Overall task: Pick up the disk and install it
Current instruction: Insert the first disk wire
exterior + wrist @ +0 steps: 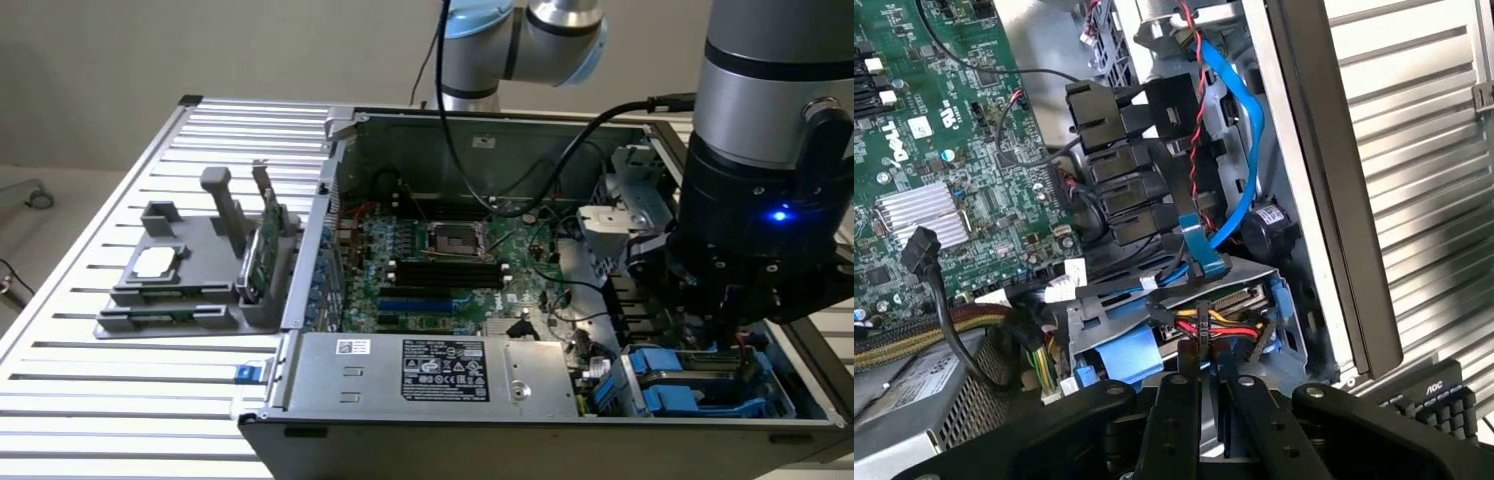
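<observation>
Your gripper [1202, 345] hangs over the disk [1129, 355], fingers drawn together; it's stiff, heavy and fragile, so grip its side edges

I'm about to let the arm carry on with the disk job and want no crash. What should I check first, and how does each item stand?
1. Pincer over the drive bay: ok.
2. Pincer fingers drawn together: ok; pinching anything: cannot tell.
3. Disk seated in the bay: cannot tell; blue carrier rails show there.
4. Red and yellow wires clear of the fingertips: not ok, they lie right beside them.
5. Computer case open above the bay: ok.
</observation>
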Robot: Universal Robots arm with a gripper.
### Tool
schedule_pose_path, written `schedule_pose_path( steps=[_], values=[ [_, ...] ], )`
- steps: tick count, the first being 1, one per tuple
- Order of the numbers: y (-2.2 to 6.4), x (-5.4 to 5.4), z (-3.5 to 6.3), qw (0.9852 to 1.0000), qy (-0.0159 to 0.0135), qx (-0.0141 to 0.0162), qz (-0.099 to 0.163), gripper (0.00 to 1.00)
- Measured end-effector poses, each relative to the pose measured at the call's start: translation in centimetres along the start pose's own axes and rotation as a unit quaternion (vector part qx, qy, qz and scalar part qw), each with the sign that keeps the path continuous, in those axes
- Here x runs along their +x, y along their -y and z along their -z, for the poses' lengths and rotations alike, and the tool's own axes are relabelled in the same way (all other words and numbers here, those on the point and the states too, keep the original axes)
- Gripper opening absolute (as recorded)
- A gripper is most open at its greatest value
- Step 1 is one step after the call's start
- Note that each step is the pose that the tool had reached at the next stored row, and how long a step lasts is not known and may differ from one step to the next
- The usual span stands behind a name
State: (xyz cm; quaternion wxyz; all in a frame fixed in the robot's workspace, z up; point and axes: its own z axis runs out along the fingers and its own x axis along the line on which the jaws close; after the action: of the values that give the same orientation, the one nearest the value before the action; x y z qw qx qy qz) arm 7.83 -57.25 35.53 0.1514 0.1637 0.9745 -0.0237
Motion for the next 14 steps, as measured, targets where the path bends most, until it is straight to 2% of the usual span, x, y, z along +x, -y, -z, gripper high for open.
schedule_pose_path(
  steps=[2,3,5,6,10,14],
  values=[
    [0.01,0.02,-0.04,1.0,-0.0001,0.0,0.0,0.16],
    [0.01,0.03,-0.06,1.0,-0.0001,0.0,0.0,0.24],
    [0.01,0.05,-0.11,1.0,-0.0001,0.0,0.0,0.24],
    [0.01,0.05,-0.12,1.0,-0.0001,0.0001,0.0,0.31],
    [-0.06,-0.14,-0.19,1.0,-0.0003,0.0005,-0.001,0.31],
    [-0.35,-0.95,-0.44,1.0,-0.0007,0.001,-0.002,0.31]
  ],
)
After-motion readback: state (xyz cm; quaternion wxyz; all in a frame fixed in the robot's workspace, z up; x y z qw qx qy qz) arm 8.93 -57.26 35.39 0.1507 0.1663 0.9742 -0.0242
